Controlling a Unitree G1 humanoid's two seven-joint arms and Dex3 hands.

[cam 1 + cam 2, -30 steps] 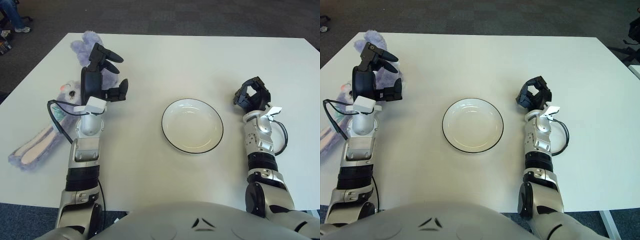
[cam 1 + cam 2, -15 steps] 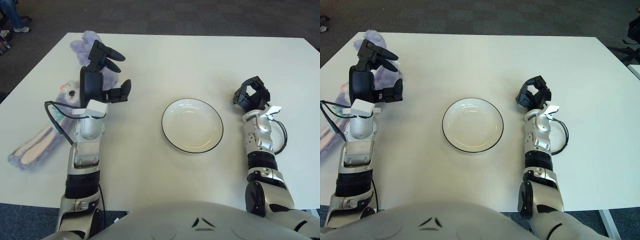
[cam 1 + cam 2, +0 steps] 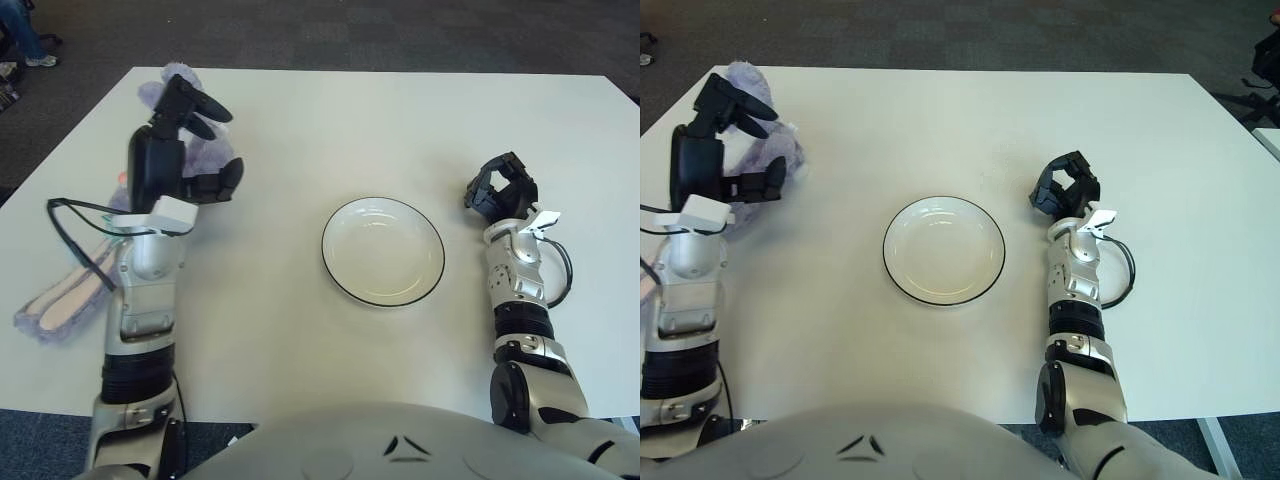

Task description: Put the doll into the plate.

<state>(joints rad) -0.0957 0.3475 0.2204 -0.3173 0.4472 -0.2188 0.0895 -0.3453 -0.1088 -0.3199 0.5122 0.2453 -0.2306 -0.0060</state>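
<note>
The left hand (image 3: 180, 150) hung spread and unladen over the doll (image 3: 75, 285) at the upper left of the frame. That soft, furry lilac rabbit sprawled on the smooth white table (image 3: 330, 110), long ears trailing lower left. A shallow grip could probably catch only fuzz, so the limp body might droop and slip. The round, glossy plate (image 3: 383, 250) sat mid-frame, bare. The right hand (image 3: 500, 190), curled, showed right of it.
</note>
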